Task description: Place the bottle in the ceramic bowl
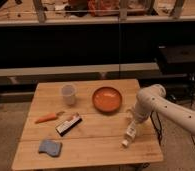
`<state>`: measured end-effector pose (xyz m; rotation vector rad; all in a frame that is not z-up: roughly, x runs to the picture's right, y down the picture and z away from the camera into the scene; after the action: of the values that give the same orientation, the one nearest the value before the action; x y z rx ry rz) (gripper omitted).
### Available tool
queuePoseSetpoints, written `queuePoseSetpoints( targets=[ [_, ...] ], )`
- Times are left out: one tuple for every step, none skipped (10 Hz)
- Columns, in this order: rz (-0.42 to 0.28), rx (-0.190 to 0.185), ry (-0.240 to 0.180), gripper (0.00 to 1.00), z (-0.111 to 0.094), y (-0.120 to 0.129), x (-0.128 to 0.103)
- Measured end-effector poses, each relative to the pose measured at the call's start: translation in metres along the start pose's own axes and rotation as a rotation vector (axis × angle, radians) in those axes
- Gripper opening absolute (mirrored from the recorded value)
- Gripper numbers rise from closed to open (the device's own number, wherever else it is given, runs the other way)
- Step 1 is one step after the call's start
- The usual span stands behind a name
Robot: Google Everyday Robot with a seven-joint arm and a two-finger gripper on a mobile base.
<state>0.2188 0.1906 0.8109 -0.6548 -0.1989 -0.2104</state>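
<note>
Pale planked wooden worktop (98, 144), square-cornered. Front left: soft blue rectangular sponge (50, 146). Then a tapered orange carrot (47, 118) and a flat black-and-white box (68, 125). Translucent white plastic cup (68, 94) stands upright towards the back. Round shallow orange-red ceramic bowl (107, 99), glossy, lighter inside. Slim white plastic bottle (130, 133) lies flat by the right edge, in front of the bowl and apart from it, bare wood between. Tool (133, 119) spread over the bottle's far end; contact unclear.

Matt wooden table (98, 142), glossy ceramic bowl (107, 99), smooth plastic bottle (130, 134) beneath the white gripper (133, 120).
</note>
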Motion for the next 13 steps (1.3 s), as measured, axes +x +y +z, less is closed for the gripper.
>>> queuePoseSetpoints(
  targets=[
    [0.003, 0.000, -0.002, 0.80, 0.001, 0.000, 0.000],
    [0.007, -0.001, -0.002, 0.80, 0.003, 0.001, -0.001],
    [0.009, -0.002, -0.003, 0.80, 0.005, 0.002, -0.001],
    [0.013, -0.003, -0.005, 0.80, 0.006, 0.002, -0.002],
    [0.016, -0.005, -0.006, 0.80, 0.008, 0.003, -0.002],
    [0.021, -0.005, -0.009, 0.80, 0.010, 0.003, -0.003],
    [0.022, -0.006, -0.009, 0.80, 0.011, 0.003, -0.003],
    [0.025, -0.006, -0.009, 0.80, 0.013, 0.004, -0.003],
    [0.032, -0.006, -0.011, 0.80, 0.017, 0.004, -0.003],
    [0.037, -0.005, -0.012, 0.80, 0.018, 0.003, -0.003],
    [0.039, -0.006, -0.012, 0.80, 0.020, 0.002, -0.003],
    [0.041, -0.006, -0.013, 0.80, 0.022, 0.001, -0.004],
    [0.041, -0.005, -0.014, 0.80, 0.023, 0.000, -0.005]
  ],
)
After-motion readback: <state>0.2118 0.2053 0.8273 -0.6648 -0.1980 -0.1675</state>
